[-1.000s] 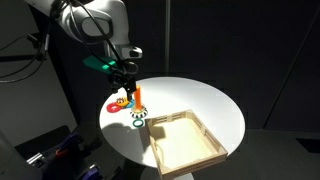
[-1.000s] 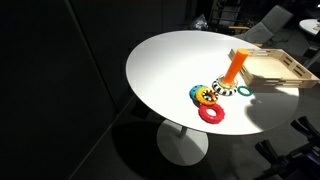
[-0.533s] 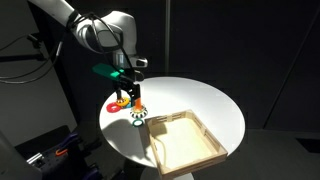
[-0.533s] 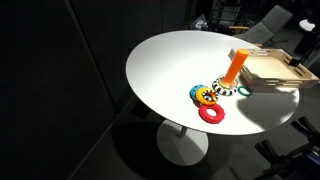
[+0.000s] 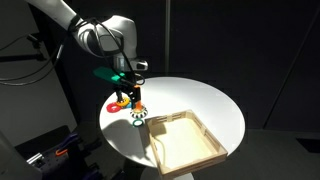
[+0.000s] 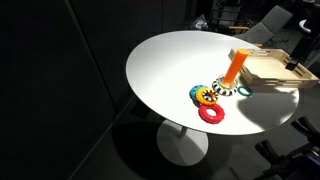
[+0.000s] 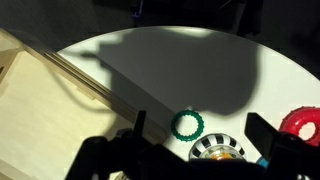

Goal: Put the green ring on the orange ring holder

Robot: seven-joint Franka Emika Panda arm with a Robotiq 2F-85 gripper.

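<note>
End effector (image 5: 129, 95) of the arm, poised above the cluster of rings at the edge of the round white surface (image 6: 170, 60). In the wrist view its two dark fingers (image 7: 112, 155) stand wide apart at the lower corners of the frame, with nothing held between them: the end effector is fully open and empty. The green ring (image 7: 187, 125) lies flat on the surface in the gap framed by the fingers. It is just beside the black-and-white striped disc (image 7: 220, 150) at the foot of the orange ring holder (image 6: 234, 66) and close to the corner of the wooden tray (image 7: 40, 110). In an exterior view the green ring (image 6: 245, 90) shows on the tray side of the holder. The peg itself stands upright and bare along its shaft. The yellow ring (image 6: 205, 95) and the red ring (image 6: 211, 114) rest on the surface on the far side of the holder from the tray, the red one farther out. Progress, as judged: only the approach is made. The green ring is neither gripped nor lifted. Descending onto it, closing on its rim, raising it and threading it over the peg top all remain.
</note>
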